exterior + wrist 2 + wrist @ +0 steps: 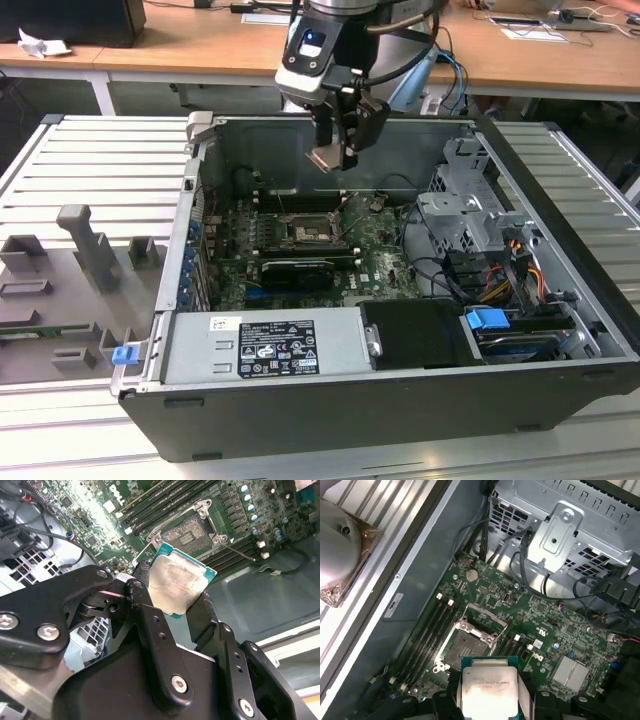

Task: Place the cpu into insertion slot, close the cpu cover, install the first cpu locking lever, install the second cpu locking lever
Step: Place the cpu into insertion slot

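With claw [170,597] closed on the cpu [177,580] by two opposite edges, held over the open case [400,410] and well above the bare slot [187,532], descend straight, hold it level, square its corners to the slot, and release without any downward force.

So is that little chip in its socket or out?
Out: the jaws hold the cpu in the air, clear of the bare insertion slot.
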Action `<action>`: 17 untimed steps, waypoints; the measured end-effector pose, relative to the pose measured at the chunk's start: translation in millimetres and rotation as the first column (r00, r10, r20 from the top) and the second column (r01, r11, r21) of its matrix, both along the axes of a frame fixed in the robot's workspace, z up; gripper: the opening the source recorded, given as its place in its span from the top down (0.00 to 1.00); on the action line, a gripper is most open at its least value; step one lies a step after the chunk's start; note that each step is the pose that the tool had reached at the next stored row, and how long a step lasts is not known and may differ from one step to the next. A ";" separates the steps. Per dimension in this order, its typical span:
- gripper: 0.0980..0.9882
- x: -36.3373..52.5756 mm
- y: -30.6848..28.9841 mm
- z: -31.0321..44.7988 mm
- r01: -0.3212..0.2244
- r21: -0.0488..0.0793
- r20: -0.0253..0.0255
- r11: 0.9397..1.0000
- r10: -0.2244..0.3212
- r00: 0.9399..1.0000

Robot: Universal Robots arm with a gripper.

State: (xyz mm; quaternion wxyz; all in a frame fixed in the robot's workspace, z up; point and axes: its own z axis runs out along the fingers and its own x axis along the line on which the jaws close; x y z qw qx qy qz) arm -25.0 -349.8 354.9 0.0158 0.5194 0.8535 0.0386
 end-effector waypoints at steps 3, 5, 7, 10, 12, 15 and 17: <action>0.50 0.0 0.0 -0.9 0.055 0.000 0.000 0.998 -0.055 0.998; 0.50 0.0 0.0 -1.4 0.084 0.000 0.000 0.997 -0.084 0.997; 0.50 0.0 0.0 -1.7 0.099 0.000 0.000 0.995 -0.099 0.995; 0.50 0.0 0.0 -2.3 0.131 0.000 0.000 0.991 -0.131 0.991; 0.50 0.0 0.0 -2.8 0.158 0.000 0.000 0.987 -0.158 0.987; 0.50 0.0 0.0 -3.6 0.203 0.000 0.000 0.979 -0.203 0.979; 0.50 0.0 0.0 -4.1 0.227 0.000 0.000 0.974 -0.227 0.974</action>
